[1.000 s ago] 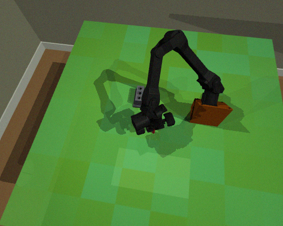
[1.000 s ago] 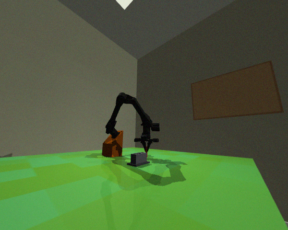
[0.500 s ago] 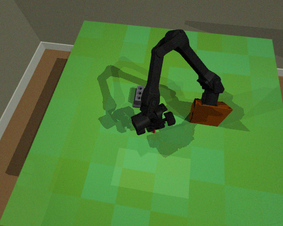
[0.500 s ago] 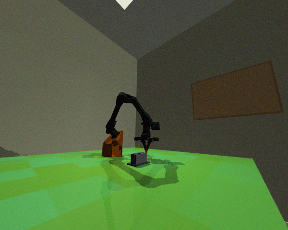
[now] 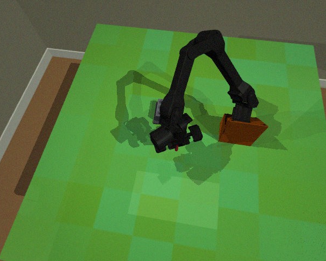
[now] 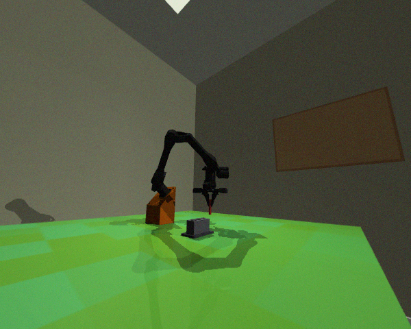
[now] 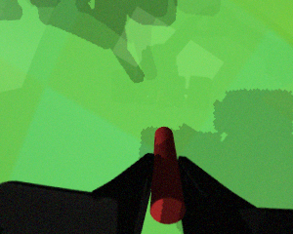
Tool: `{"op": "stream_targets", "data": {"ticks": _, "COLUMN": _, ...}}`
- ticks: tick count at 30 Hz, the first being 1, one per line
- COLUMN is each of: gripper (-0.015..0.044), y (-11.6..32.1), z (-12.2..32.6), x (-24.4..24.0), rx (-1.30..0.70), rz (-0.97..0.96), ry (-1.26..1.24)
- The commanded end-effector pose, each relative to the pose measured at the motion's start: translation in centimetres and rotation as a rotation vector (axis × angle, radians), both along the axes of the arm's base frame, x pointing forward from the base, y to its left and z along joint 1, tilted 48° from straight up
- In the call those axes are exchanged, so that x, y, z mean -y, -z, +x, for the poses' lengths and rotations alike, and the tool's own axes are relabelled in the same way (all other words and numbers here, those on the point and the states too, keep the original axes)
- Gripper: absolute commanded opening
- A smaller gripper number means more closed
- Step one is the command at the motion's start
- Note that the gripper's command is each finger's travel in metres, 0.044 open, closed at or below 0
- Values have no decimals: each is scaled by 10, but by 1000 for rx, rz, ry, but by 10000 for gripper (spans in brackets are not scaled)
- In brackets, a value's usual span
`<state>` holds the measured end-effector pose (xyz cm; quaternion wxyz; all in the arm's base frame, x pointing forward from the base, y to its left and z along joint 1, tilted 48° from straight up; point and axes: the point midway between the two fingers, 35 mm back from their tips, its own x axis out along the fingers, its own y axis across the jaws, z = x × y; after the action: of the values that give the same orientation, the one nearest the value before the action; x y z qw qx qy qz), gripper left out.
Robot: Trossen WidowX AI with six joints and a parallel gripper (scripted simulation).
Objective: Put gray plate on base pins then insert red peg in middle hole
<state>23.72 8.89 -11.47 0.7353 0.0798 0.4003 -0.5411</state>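
Note:
The red peg (image 5: 176, 148) (image 6: 209, 208) (image 7: 166, 180) is upright between the black fingertips of my gripper (image 6: 209, 203) (image 7: 165, 162), which is shut on it. In the exterior view the peg's lower end hangs free above the table. The gray plate (image 5: 158, 109) (image 6: 198, 227) sits level on the base, whose darker flange (image 6: 193, 236) shows below it. They stand beside the peg and gripper, not touching them. In the top view the arm covers the right part of the plate and base. The pins and the middle hole cannot be made out clearly.
The orange arm mount (image 5: 242, 133) (image 6: 159, 213) stands on the green checkered table (image 5: 115, 236) (image 6: 305, 269). The arm arches from it to the gripper, partly over the plate and base in the top view. Arm shadows fall around them.

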Motion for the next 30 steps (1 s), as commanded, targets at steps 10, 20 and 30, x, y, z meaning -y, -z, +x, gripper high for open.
{"op": "stream_targets", "data": {"ticks": 10, "gripper": 0, "y": -15, "z": 6, "x": -10, "rx": -1, "rz": 5, "ry": -1}}
{"op": "stream_targets", "data": {"ticks": 20, "gripper": 0, "y": -32, "z": 26, "x": -2, "rx": -3, "rz": 17, "ry": -3}}
{"op": "stream_targets", "data": {"ticks": 30, "gripper": 0, "y": -49, "z": 45, "x": 8, "rx": -2, "rz": 25, "ry": -6}}
